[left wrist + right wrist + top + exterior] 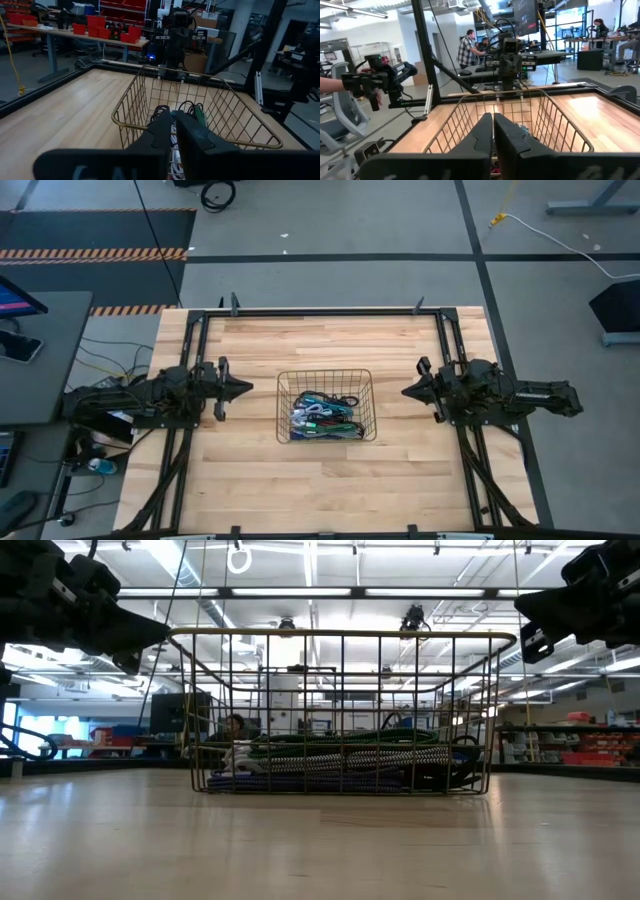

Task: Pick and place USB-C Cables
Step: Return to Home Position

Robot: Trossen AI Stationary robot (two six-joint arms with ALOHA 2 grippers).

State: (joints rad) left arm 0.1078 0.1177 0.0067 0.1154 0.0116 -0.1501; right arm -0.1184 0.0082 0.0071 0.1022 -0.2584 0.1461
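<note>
At centre of the high view, on the table (pixel 250 480): one brass-coloured wire basket (pixel 326 372), upright and open-topped, set square to the table edges.

Contents: the cables (pixel 325 418), all inside the basket, heaped toward the lower half of it as that view frames it. Colours made out are teal, green, purple, black and silver-white. The bunches overlap, so the count cannot be told. In the low view the cables (pixel 350 762) lie flat on the basket floor, well below the rim. None shows on the bare table.

Left gripper (pixel 248 390): left of centre in the frame, near the basket's left wall but apart from it, raised off the table and pointing at the basket. Fingers are pressed together with nothing between them. Its wrist view looks past them into the basket.

Right gripper (pixel 405 392): right of centre, mirroring the left, near the right wall and apart from it. Fingers are pressed together and empty.

Handling, by judgement: each bunch is light, soft and limp. The sheaths are probably smooth enough to slip, and the coils are apt to loosen if tugged. Hold is best taken across the middle of a bunch, where the turns lie gathered, not on a plug or a free end. In the heap, loops may snag a neighbour or the mesh.

Status, by judgement: placing looks complete, and both arms wait on either side.
</note>
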